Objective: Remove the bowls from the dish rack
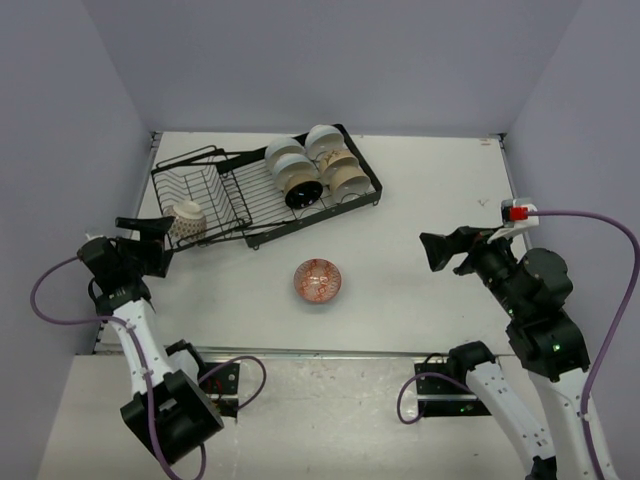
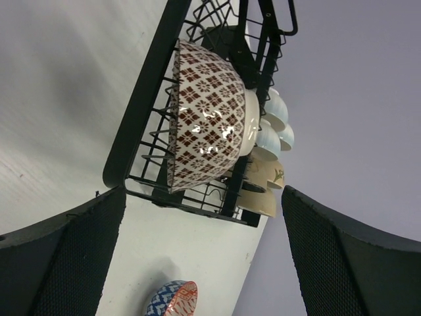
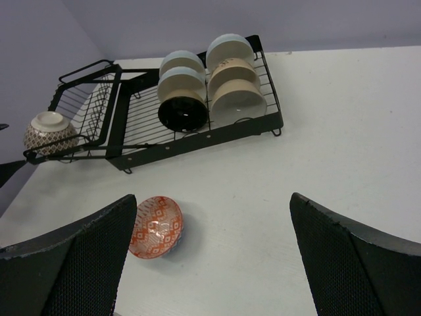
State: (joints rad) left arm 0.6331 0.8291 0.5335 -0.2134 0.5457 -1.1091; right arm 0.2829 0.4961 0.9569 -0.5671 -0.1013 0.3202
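Ceramic looks stiff, slick and breakable: the patterned bowl (image 2: 210, 118) in the dish rack (image 1: 250, 200) likely wants a rim pinch. Left gripper (image 1: 160, 240) and right gripper (image 1: 435, 255) jaws are spread and empty.

The white table (image 1: 430, 190) carried two things directly: a black wire dish rack (image 1: 255, 190) and one bowl (image 1: 319, 281) with a red-patterned inside. The rack's basket end stood just ahead of the left claw (image 1: 158, 238), and its tray end stopped short of the right claw (image 1: 432, 252). The bowl sat upright, apart from the rack, between both claws and somewhat nearer the right one.
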